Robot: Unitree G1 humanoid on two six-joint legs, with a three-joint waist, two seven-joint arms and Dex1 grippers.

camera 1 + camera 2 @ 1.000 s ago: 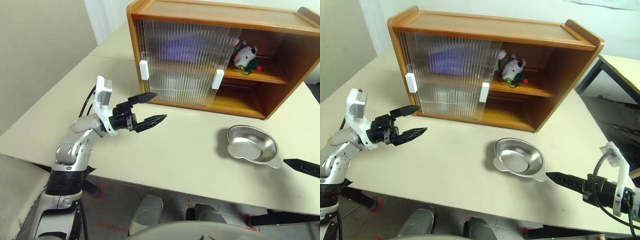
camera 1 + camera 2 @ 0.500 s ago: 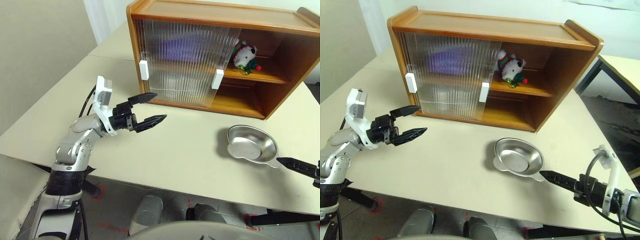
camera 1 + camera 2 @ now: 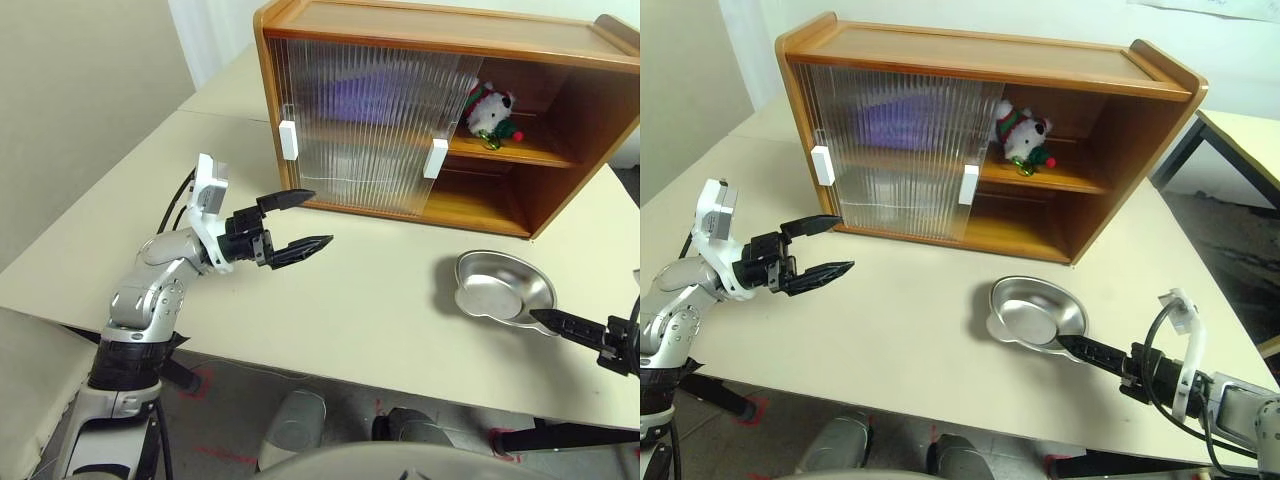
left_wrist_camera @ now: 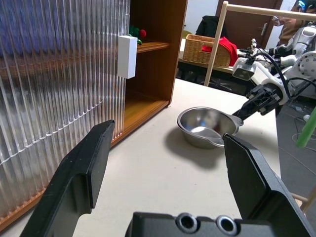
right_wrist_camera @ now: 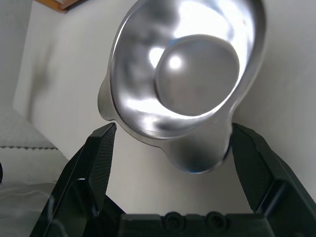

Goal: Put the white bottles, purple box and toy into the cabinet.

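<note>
Right gripper (image 5: 168,168) jaws wide apart, holding nothing, fingers straddling the near handle tab of the metal bowl (image 3: 1036,316) on the table (image 3: 900,330). Left gripper (image 3: 290,222) also spread wide and empty, hovering over the table in front of the cabinet (image 3: 980,140), pointing toward the bowl. Toy (image 3: 1023,132) sits on the cabinet's inner shelf in the open right half. Purple box (image 3: 902,122) shows as a lavender blur behind the ribbed sliding doors (image 3: 895,160), upper shelf, probably already in. White bottles: can't make them out through the ribbed panels, maybe behind them. Handling guess: toy is soft and light, pinch the body or hat; tissue pack squashy, grab across the short sides without crushing; bottles light, stiff, smooth plastic, likely slippery, so clamp across the body below the cap. Bowl is what the right gripper is reaching for; it's slick and shiny.
</note>
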